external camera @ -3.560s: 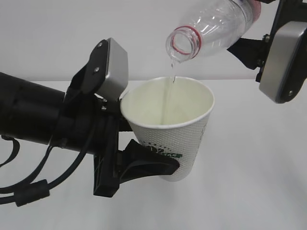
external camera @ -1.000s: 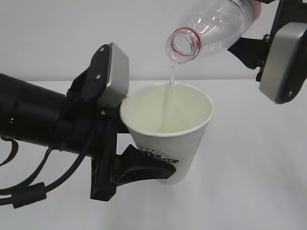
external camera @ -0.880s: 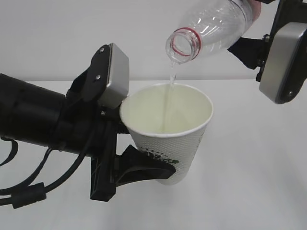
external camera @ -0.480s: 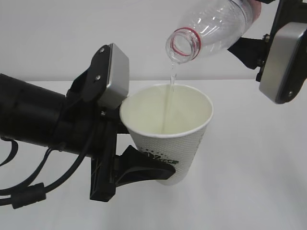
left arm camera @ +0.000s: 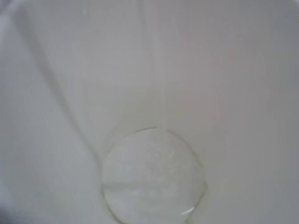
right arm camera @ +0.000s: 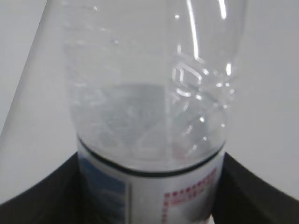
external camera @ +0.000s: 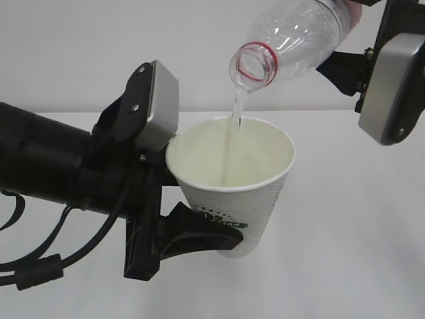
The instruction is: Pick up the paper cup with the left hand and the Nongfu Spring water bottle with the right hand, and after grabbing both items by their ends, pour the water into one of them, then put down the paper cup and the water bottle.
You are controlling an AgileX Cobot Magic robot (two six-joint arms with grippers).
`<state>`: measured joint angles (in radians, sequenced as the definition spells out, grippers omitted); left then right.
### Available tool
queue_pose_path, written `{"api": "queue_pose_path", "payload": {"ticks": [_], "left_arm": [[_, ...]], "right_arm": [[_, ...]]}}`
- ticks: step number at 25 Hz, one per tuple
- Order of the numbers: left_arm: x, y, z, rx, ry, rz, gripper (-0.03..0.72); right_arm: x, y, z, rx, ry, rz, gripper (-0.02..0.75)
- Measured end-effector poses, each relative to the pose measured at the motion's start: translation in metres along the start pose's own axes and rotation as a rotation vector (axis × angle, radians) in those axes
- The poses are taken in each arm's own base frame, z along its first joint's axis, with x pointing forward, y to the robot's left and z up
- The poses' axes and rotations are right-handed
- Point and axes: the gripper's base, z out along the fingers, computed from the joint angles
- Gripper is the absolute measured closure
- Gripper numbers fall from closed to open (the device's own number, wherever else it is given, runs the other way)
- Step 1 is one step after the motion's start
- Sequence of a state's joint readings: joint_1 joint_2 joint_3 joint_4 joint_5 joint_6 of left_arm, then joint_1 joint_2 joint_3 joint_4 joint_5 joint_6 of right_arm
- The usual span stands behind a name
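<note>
One water stream (external camera: 234, 126) into paper cup (external camera: 232, 199)

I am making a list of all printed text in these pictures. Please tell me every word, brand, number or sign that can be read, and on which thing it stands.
Only the letters "TAR" on the paper cup can be read with certainty.
Paper cup: green-and-black logo band around the middle of the side, other letters too blurred and partly hidden by the left hand.
Nongfu Spring water bottle: small red print on the label, too blurred to read.
</note>
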<state>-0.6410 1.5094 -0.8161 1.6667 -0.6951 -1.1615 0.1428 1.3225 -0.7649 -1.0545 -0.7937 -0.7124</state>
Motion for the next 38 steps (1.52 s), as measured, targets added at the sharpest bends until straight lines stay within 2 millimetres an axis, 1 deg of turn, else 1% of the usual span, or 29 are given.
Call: {"api": "queue_pose_path", "payload": {"ticks": [38], "left_arm": [[-0.0007,-0.0026,0.0000,0.028,-0.008,0.005,0.196]], "right_arm": [[0.0001,-0.0004,0.0001,0.001,0.000,-0.003,0.225]]}}
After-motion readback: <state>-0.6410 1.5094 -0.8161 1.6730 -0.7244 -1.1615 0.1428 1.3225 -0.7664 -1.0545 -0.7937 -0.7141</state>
